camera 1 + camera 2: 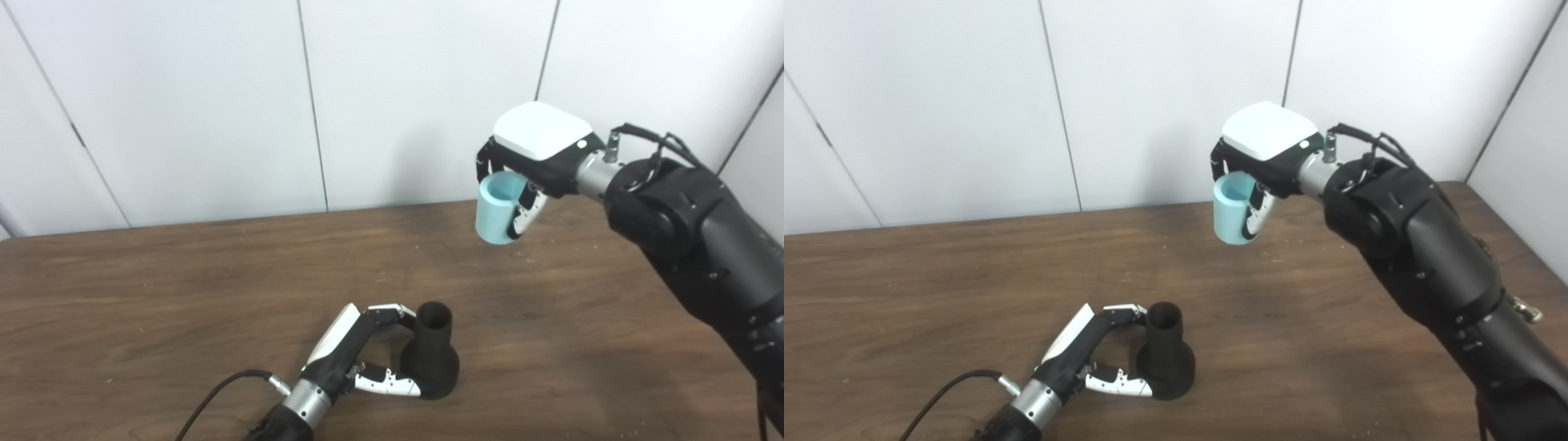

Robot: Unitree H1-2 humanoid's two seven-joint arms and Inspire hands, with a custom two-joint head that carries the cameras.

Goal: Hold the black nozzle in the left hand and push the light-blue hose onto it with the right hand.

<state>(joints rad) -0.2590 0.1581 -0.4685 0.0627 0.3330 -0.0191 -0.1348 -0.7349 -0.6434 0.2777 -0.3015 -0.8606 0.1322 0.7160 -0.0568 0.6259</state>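
Observation:
The black nozzle (pixel 430 353) stands upright on the wooden table (pixel 153 294), wide base down and open neck up. My left hand (pixel 361 355) is at its left side, with fingers on the neck and thumb on the base, closed around it. My right hand (pixel 533 159) is raised above the far right of the table and is shut on the light-blue hose (pixel 497 208), a short tube held roughly upright. The hose is well up and to the right of the nozzle; they are apart. The same scene shows in the right eye view, with the nozzle (pixel 1165 358) and the hose (pixel 1234 208).
White wall panels (pixel 245 92) stand behind the table's far edge. A black cable (pixel 208 398) trails from my left wrist. My right forearm (pixel 704 245) crosses the right side of the table.

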